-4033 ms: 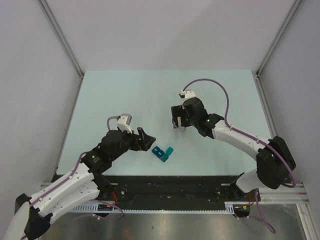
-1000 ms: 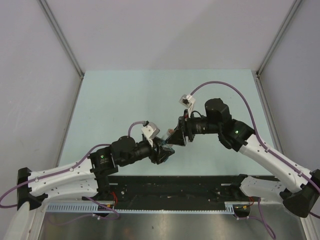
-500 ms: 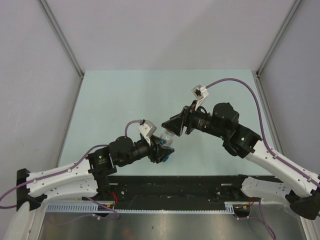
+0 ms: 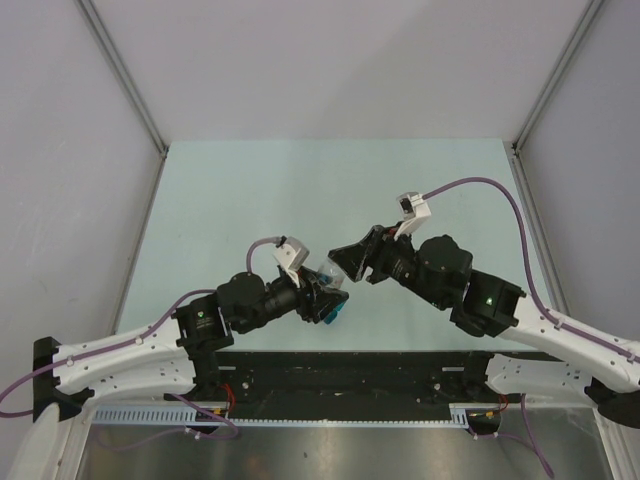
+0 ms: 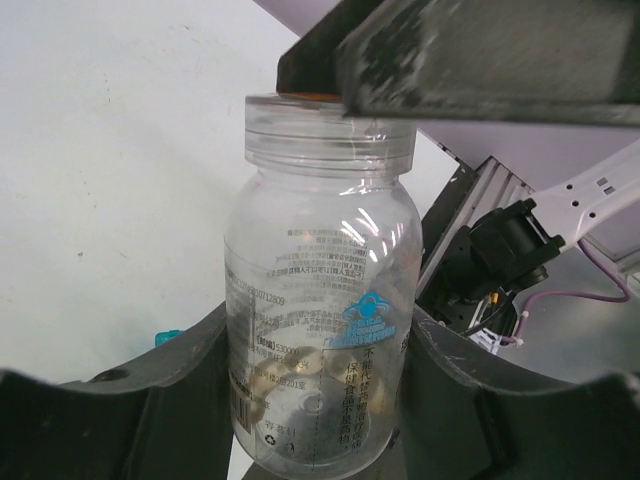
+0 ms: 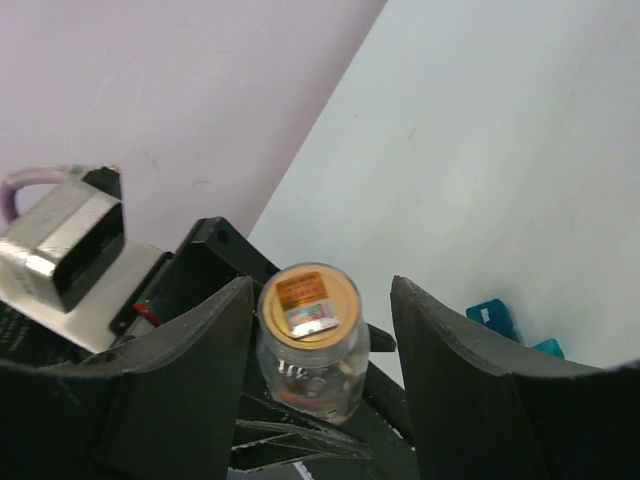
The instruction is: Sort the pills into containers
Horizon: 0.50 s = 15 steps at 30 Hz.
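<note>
A small clear bottle with a tan top stands in my left gripper, which is shut on its body. Tan pills lie at its bottom. My right gripper is open, one finger on each side of the top; the right finger is clearly apart from it. In the top view the bottle is held between left gripper and right gripper, above the near middle of the table. The bright-blue containers lie just below them, partly hidden, and show as blue corners.
The pale table surface stretches back to grey walls on three sides. The black rail with the arm bases runs along the near edge. Both arms meet over the near centre.
My right gripper has swung left and nearer over the bottle's top, and its jaws have narrowed a little. The left gripper has moved right and closed on the bottle.
</note>
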Available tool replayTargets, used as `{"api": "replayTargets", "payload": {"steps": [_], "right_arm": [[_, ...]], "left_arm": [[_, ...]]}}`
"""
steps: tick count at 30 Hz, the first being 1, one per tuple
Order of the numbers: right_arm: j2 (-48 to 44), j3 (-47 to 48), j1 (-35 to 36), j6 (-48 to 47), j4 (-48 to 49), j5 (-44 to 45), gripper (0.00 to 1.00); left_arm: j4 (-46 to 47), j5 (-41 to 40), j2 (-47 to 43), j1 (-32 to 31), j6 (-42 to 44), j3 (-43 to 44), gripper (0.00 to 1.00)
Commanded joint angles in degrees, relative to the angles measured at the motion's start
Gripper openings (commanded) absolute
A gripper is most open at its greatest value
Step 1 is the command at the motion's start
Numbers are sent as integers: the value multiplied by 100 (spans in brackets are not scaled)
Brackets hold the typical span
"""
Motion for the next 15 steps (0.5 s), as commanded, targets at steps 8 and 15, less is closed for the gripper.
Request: {"api": "replayTargets", "payload": {"steps": [8,15], "right_arm": [[78,-179,111,450,380,503,63],[166,-196,146,467,555,406,63]], "left_arm": [[416,-52,-52,-48,-150,132,0],[477,27,45,-57,-150,140,0]]}}
